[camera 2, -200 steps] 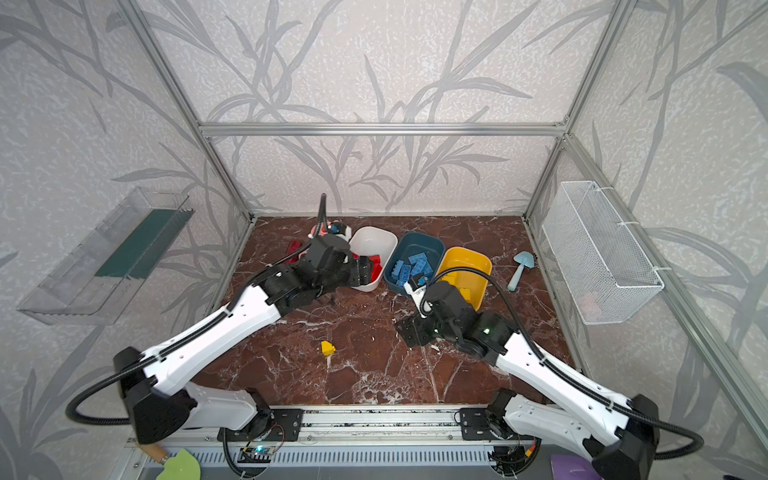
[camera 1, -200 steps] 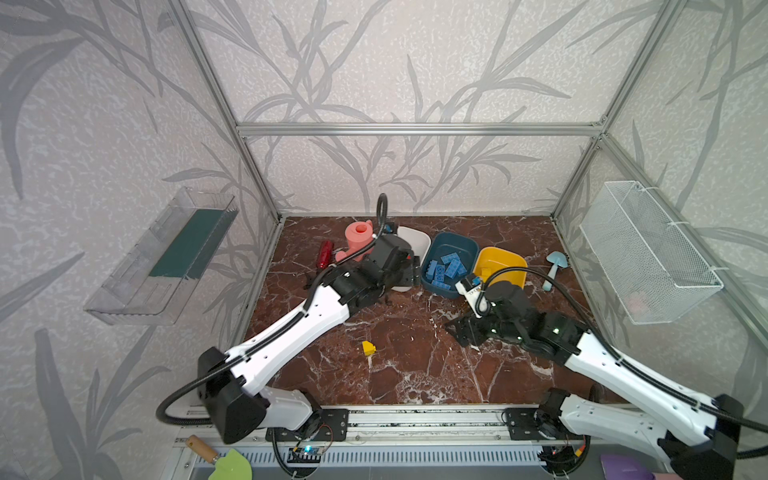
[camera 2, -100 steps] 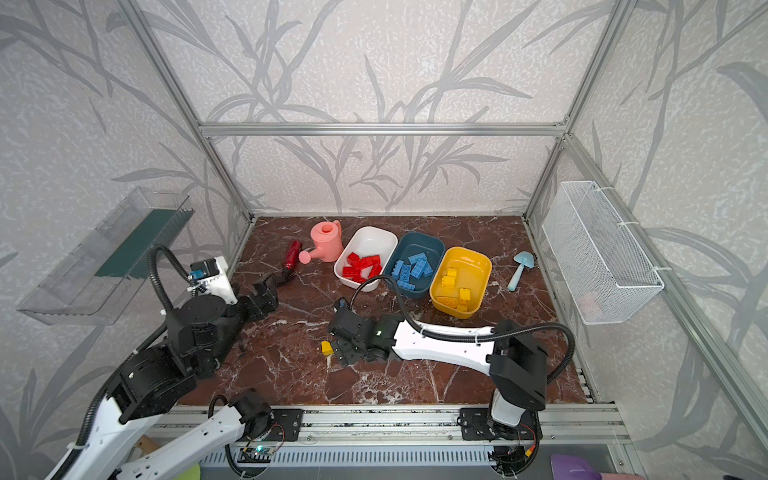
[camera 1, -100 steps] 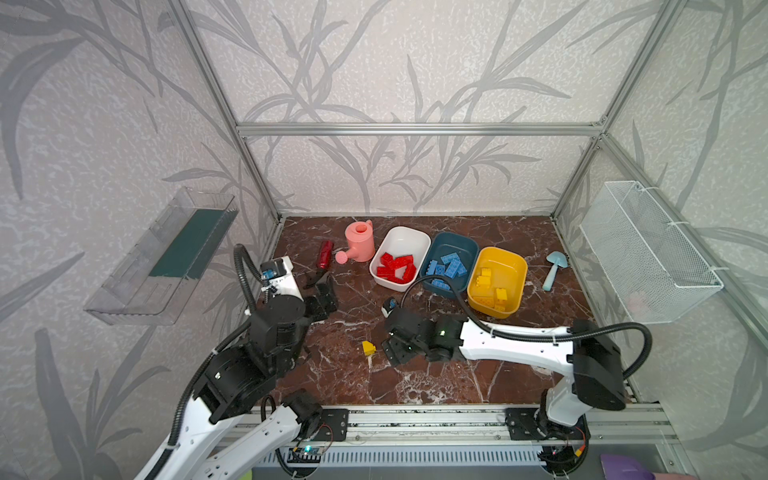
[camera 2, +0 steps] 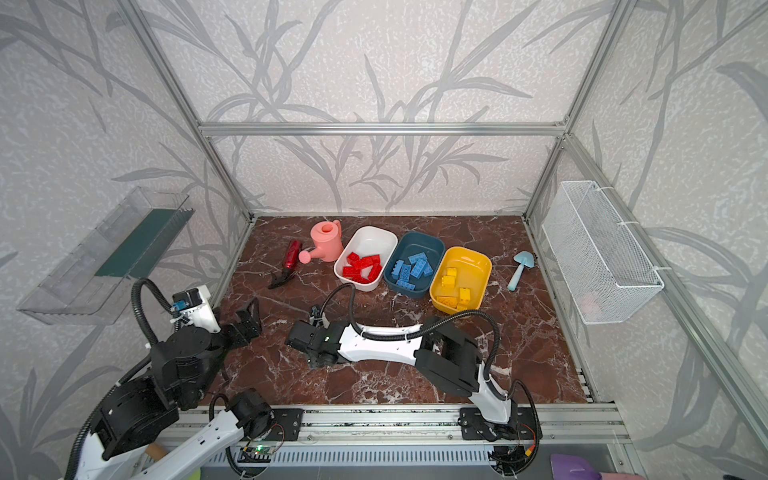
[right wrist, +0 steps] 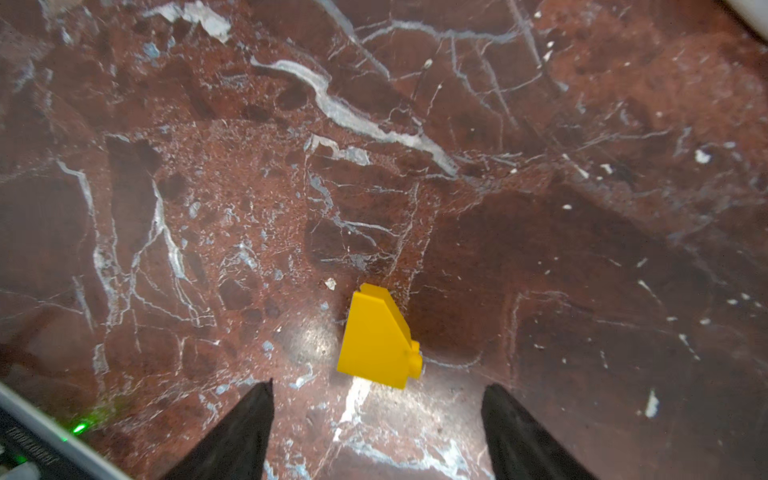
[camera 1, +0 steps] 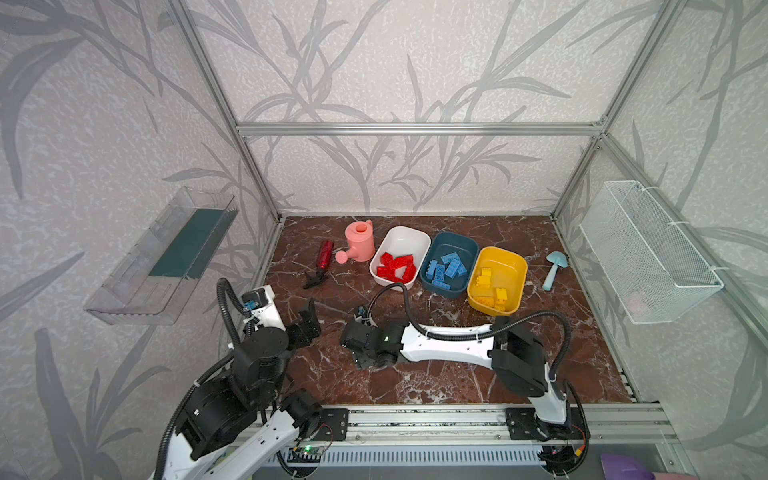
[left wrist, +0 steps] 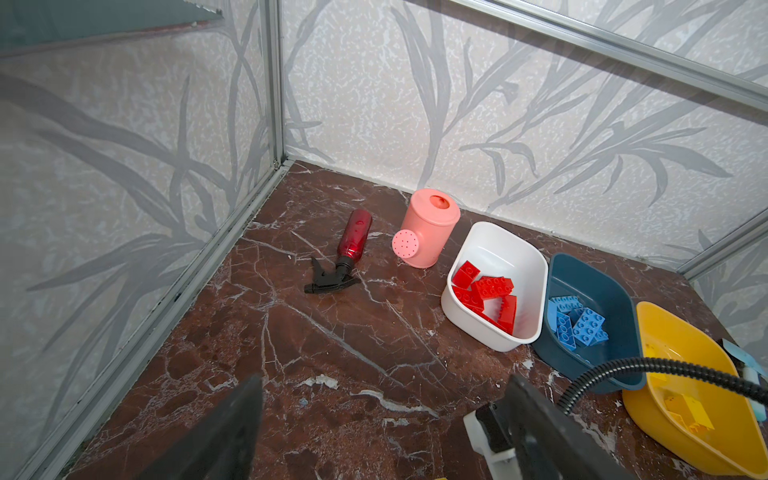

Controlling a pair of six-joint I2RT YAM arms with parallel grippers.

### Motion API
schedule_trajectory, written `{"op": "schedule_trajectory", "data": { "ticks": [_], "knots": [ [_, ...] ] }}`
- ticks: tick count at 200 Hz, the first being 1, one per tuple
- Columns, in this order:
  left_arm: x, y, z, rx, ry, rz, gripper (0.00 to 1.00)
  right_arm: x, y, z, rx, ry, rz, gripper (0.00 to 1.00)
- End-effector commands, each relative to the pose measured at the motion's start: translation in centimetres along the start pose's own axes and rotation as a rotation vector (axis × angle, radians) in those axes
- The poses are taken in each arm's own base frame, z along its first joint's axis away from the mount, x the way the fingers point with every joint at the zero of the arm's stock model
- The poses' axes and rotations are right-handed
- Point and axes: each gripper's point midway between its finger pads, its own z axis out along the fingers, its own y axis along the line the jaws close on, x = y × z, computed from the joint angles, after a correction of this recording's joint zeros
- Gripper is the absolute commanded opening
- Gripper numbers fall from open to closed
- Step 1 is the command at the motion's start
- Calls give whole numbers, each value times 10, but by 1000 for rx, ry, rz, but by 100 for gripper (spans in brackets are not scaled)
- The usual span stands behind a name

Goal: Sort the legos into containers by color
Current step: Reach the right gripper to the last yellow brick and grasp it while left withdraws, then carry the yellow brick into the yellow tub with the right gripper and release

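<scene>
Right gripper low over the marble floor, fingers apart, gripping nothing. Just ahead of the tips, a single yellow brick on its side on the floor, untouched, hidden beneath the wrist in both top views. Left gripper off at the left side, fingers wide apart, likewise empty. Farther back, side by side in a row: white tub with red bricks, blue tub with blue bricks, yellow tub with yellow bricks. Left of the white tub, a pink watering can and a red spray bottle.
</scene>
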Motion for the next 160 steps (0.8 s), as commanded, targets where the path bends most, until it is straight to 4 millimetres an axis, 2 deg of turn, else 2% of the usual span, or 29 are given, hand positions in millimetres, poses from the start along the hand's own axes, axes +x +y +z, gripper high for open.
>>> {"op": "schedule_trajectory", "data": {
  "ticks": [1,58,131,160],
  "knots": [
    [9,14,0,-53,4,21,91,1,-3,4,44,2,22,73],
    [14,11,1,-32,15,23,91,3,-8,27,95,-11,14,66],
    [16,11,2,-32,20,27,91,3,-10,41,102,-6,-4,57],
    [18,11,3,-34,28,34,92,5,-13,46,107,5,-5,48]
  ]
}}
